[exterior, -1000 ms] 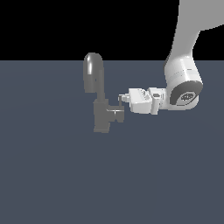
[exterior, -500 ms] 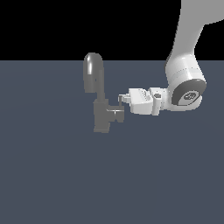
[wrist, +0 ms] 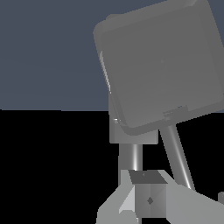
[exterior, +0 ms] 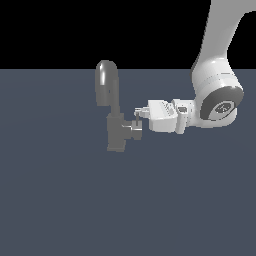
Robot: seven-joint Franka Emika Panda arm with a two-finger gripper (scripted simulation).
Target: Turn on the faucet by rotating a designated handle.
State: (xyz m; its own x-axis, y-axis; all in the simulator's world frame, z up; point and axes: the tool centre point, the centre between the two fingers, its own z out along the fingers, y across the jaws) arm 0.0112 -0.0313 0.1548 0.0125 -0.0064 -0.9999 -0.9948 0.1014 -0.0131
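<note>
The small grey metallic faucet point(exterior: 116, 117) is being approached horizontally from the exterior view's right. Its short grey stub handle point(exterior: 135, 127) is being met by the white gripper point(exterior: 138, 116); whether the jaws are clamped cannot be determined.

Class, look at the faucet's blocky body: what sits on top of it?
The thick arched spout rises from the faucet body's top. The spout's mouth faces down and cannot be seen.
</note>
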